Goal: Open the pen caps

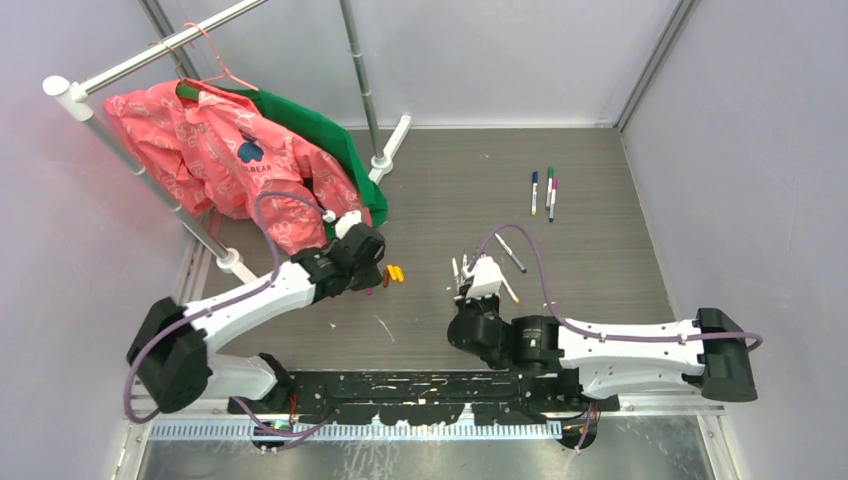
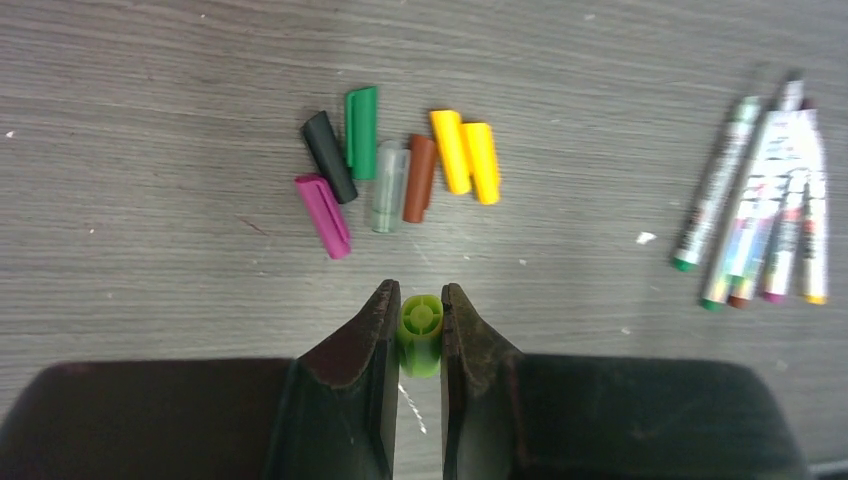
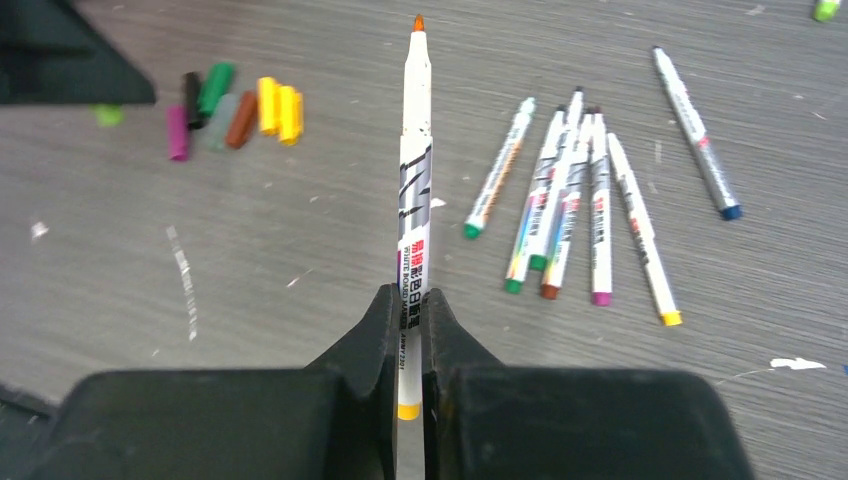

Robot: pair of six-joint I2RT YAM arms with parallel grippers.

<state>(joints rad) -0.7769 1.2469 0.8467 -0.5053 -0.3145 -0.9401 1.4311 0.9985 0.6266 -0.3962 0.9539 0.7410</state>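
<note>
**A:** Which step is in hand?

**B:** Between pulls, I'd judge. The left gripper [image 2: 419,293] is pinched narrow on a lime-green cap [image 2: 420,335], seen end-on between its fingers, above the table [image 2: 150,100]. The right gripper [image 3: 410,295] is clamped almost shut round a white pen barrel [image 3: 413,180]. Its orange nib is bare and points away to twelve o'clock.

**A:** So what does the next move call for?

**B:** Likely setting the cap down. Seven loose caps [image 2: 400,170] lie huddled at twelve o'clock of the left gripper, so it would need to lower there and spread its jaws. The barrel probably belongs with the bare pens [image 2: 770,220] at two o'clock.

**A:** Any work left beyond that?

**B:** Seemingly. In the top view, three pens [image 1: 545,192] lie far off at one o'clock of the right gripper, well apart from the rest. They look capped.
</note>
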